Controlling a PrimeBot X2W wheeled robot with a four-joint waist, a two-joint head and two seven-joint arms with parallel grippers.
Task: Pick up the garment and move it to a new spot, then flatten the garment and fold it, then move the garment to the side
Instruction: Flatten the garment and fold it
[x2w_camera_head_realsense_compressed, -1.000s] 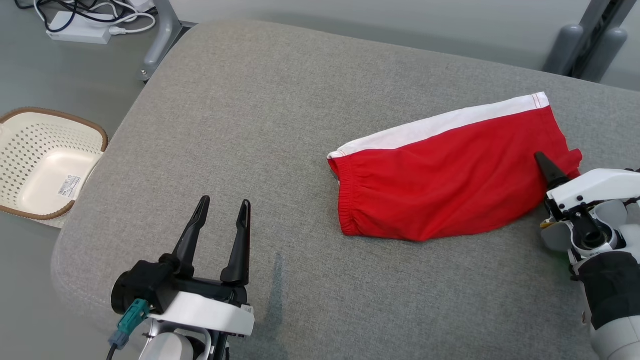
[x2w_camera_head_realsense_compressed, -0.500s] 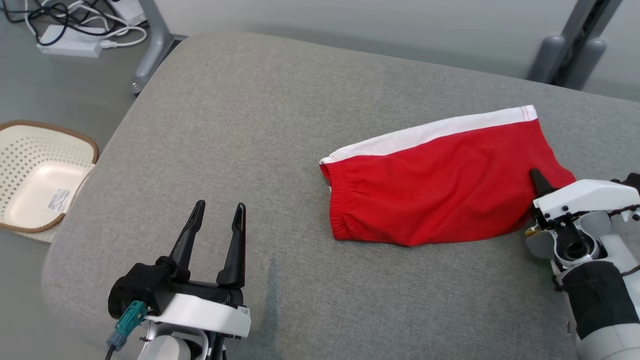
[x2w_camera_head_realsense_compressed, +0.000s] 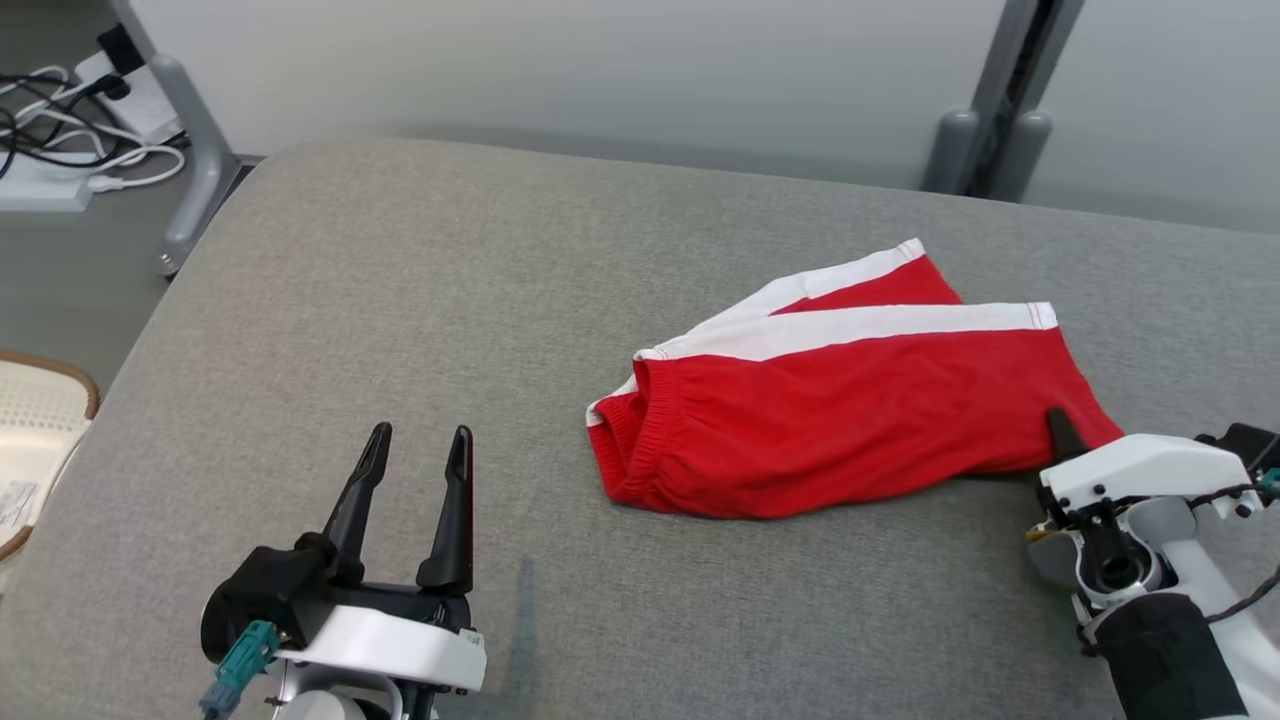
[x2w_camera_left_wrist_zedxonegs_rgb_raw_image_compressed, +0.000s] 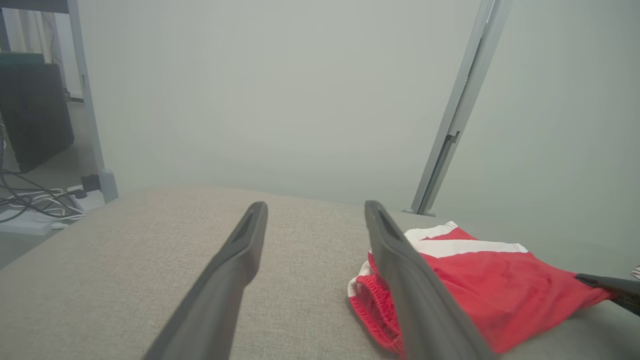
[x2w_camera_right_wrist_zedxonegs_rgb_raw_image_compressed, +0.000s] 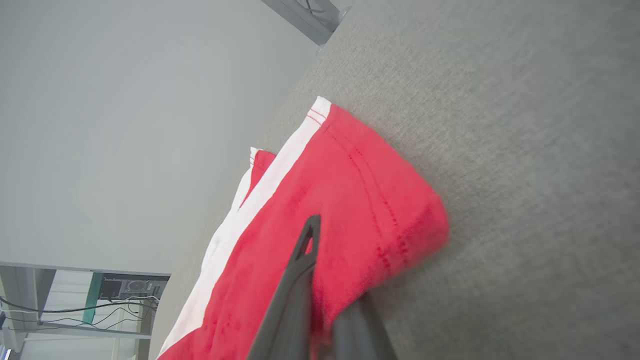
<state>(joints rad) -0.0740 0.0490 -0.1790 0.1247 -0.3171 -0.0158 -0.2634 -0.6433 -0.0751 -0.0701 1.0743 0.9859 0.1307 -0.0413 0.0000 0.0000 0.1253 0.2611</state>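
The garment, red shorts with white stripes, lies rumpled toward 3 o'clock on the grey worktop. Light, floppy stuff, so it probably sags and drags when lifted. The right gripper has its fingers pinching the leg corner at 4 o'clock. The left gripper has its fingers spread, empty. The elastic waistband at 9 o'clock looks the sturdier grab.

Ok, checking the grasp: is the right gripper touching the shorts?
Touching: right wrist view shows the right gripper pinching the shorts, cloth between its fingers.
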